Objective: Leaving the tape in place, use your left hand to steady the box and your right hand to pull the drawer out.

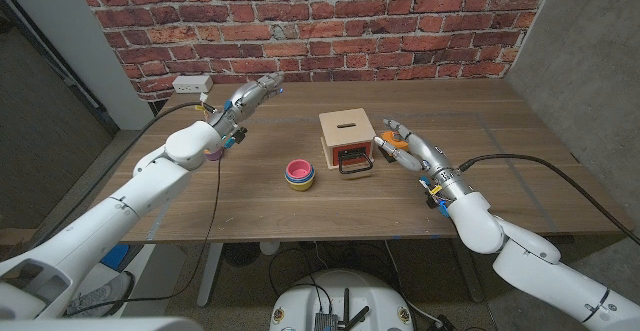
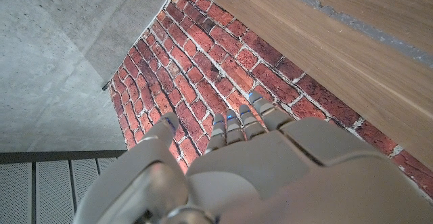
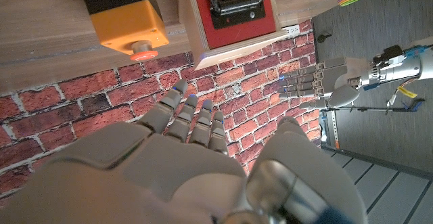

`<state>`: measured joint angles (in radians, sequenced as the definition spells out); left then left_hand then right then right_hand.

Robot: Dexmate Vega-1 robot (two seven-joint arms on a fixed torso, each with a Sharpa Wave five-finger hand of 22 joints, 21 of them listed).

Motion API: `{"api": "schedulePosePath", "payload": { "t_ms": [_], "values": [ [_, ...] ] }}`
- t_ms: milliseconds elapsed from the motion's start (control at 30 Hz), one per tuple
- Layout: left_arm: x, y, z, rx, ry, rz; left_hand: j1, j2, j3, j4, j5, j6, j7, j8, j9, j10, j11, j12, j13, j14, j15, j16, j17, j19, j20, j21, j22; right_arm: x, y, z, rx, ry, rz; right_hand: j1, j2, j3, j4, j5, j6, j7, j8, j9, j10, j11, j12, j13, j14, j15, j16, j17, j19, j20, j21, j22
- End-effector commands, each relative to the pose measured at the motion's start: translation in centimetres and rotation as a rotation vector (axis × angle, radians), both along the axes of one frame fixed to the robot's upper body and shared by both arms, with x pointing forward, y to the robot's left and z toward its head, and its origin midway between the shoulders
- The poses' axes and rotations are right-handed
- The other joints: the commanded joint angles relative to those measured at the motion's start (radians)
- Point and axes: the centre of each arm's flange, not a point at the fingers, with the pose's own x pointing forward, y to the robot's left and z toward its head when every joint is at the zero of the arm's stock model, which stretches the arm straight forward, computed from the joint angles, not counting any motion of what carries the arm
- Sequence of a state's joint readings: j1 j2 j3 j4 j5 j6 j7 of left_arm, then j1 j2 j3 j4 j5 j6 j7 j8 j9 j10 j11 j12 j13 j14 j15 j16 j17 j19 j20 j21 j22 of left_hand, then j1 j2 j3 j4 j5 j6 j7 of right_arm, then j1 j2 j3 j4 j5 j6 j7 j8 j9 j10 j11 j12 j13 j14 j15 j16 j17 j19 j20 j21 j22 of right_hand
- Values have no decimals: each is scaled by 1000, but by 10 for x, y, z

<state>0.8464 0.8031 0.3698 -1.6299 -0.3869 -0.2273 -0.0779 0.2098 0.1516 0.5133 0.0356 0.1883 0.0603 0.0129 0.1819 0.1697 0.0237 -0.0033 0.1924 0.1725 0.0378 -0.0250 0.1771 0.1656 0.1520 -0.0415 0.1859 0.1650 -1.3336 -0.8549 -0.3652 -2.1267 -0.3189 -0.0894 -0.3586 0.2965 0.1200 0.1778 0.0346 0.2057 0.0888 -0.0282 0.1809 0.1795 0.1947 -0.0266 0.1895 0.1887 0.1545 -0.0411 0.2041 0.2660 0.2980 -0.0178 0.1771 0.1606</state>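
Both hands are off the wooden box (image 1: pixel 345 129): left hand (image 1: pixel 248 98) raised well apart, right hand (image 1: pixel 405 146) beside it, fingers spread (holding nothing). Next, the right must reach for the drawer handle (image 1: pixel 353 165).

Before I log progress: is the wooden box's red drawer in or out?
In: the red drawer front sits flush within the wooden box.

Overhead head view; inverted wrist views

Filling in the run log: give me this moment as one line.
left hand: raised, open, far from box | right hand: open beside box | drawer: closed, handle untouched | phase: pre-contact
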Motion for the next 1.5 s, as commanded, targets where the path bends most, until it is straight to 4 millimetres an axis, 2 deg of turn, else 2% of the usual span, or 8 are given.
{"api": "schedulePosePath", "payload": {
  "t_ms": [33,467,667,867,900,1000,1100,1500],
  "values": [
    [0,3,0,18,-18,-2,1,8,2,-6,0,11,4,7,4,11,-1,2,2,8,-3,1,1,6,-47,2,2,-8,14,2,-156,-24,-57,13,-4,5,-13,-3,-7,-1,1,2,3,-3,7,4,1,-8,8,1,-9,1,2,6],
    [4,1,1,26,-23,-3,-2,9,9,-12,0,21,5,7,4,20,-6,3,2,16,-6,2,1,7,-48,2,2,-14,27,11,-352,-30,-117,56,-3,26,-58,-11,13,16,14,4,21,-17,13,8,6,-23,11,-8,-35,4,0,6],
    [7,-1,4,34,-30,-7,-4,10,13,-14,-1,27,6,8,4,26,-3,5,2,22,-7,3,1,9,-47,2,2,-13,31,15,-409,-19,-129,102,-12,46,-106,-16,18,-6,17,5,26,-29,14,9,19,-34,16,-17,-54,20,1,6],
    [11,-2,7,41,-26,-12,-5,10,16,-16,-1,32,6,8,4,28,-5,4,2,27,-8,4,1,10,-50,3,2,-12,36,19,-472,-4,-137,130,-18,57,-135,-12,35,-9,24,6,38,-32,17,10,29,-43,20,-22,-64,29,2,6],
    [12,-2,8,43,-28,-16,-5,10,17,-16,-1,32,6,8,4,29,-5,4,2,28,-8,4,1,10,-49,3,2,-12,37,20,-484,-2,-139,141,-18,62,-144,-9,34,-11,24,6,38,-33,17,10,30,-46,20,-23,-66,30,2,6],
    [14,-3,10,46,-27,-17,-6,10,18,-17,-1,34,7,8,4,33,-5,5,2,30,-8,4,1,10,-49,3,2,-12,39,21,-511,4,-150,199,-24,88,-192,13,38,-18,25,8,42,-33,16,11,32,-41,18,-32,-69,47,5,6],
    [14,-3,12,38,-32,-17,-7,11,20,-18,-1,36,6,8,4,34,-6,5,2,34,-9,4,1,11,-50,3,2,-10,41,22,-520,5,-155,214,-33,93,-203,20,44,-18,27,8,45,-38,16,12,40,-43,21,-35,-68,59,6,6],
    [13,-2,15,22,-33,-12,-11,11,26,-22,-1,46,7,8,4,46,-6,7,2,41,-10,4,1,15,-52,3,2,-9,51,24,-632,4,-177,249,-61,101,-216,27,69,-13,34,9,60,-47,20,13,73,-59,31,-42,-60,71,10,6]
  ]
}}
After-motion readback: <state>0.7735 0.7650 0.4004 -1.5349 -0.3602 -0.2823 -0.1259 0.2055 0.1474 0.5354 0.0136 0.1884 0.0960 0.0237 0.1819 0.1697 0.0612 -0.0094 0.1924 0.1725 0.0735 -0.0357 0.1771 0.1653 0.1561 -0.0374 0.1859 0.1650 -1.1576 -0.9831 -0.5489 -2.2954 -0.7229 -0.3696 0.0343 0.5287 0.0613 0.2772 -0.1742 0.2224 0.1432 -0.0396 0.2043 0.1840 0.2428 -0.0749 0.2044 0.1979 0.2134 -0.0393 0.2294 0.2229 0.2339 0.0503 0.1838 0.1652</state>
